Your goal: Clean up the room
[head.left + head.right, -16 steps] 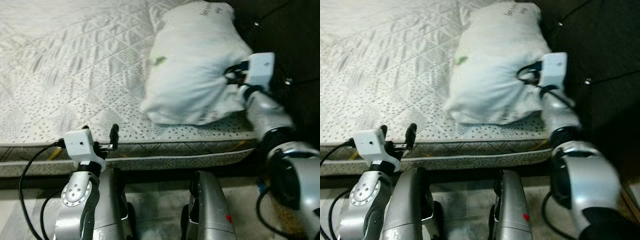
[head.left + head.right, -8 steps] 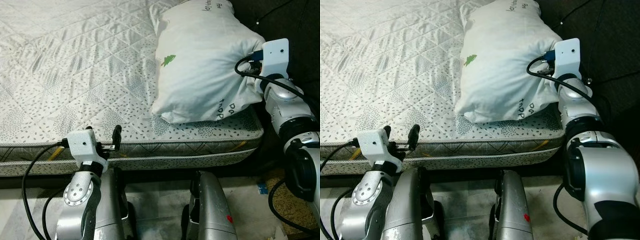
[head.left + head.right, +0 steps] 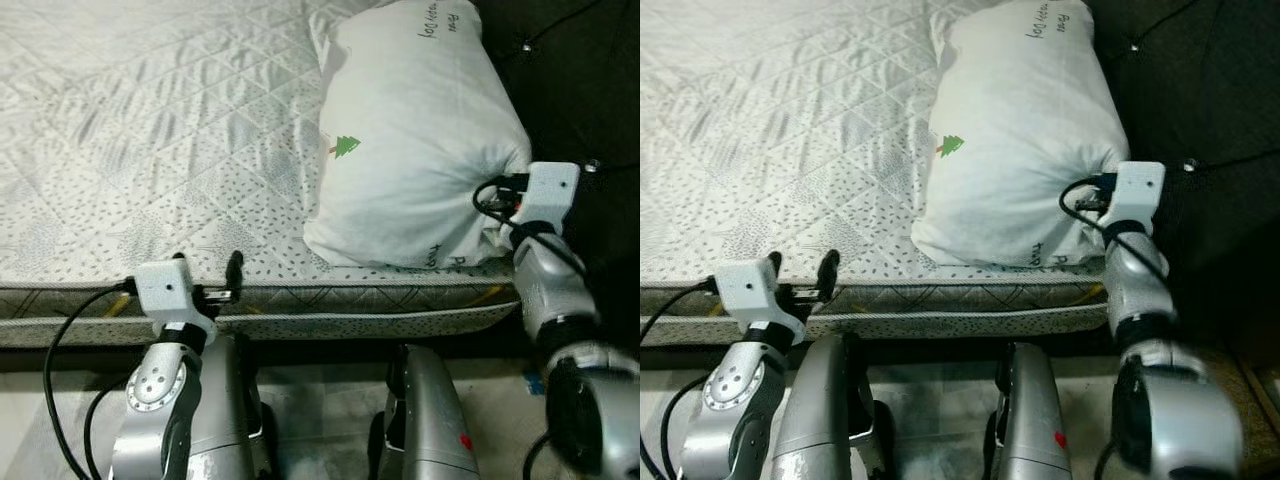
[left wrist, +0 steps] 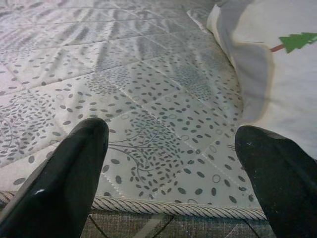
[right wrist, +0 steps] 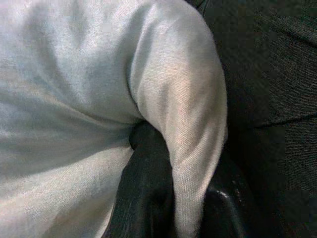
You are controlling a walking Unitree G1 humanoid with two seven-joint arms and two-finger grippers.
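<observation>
Right gripper pinches a fold of the white pillow at the mattress corner, forearm reaching up. Left gripper spread open at the mattress edge. Pillow writing unreadable; green tree logo.

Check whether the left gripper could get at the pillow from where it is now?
Probably yes. The left gripper hangs open at the mattress edge, and the pillow lies off to its right with only bare mattress between them. The right gripper already pinches a fold at the pillow's far side.
</observation>
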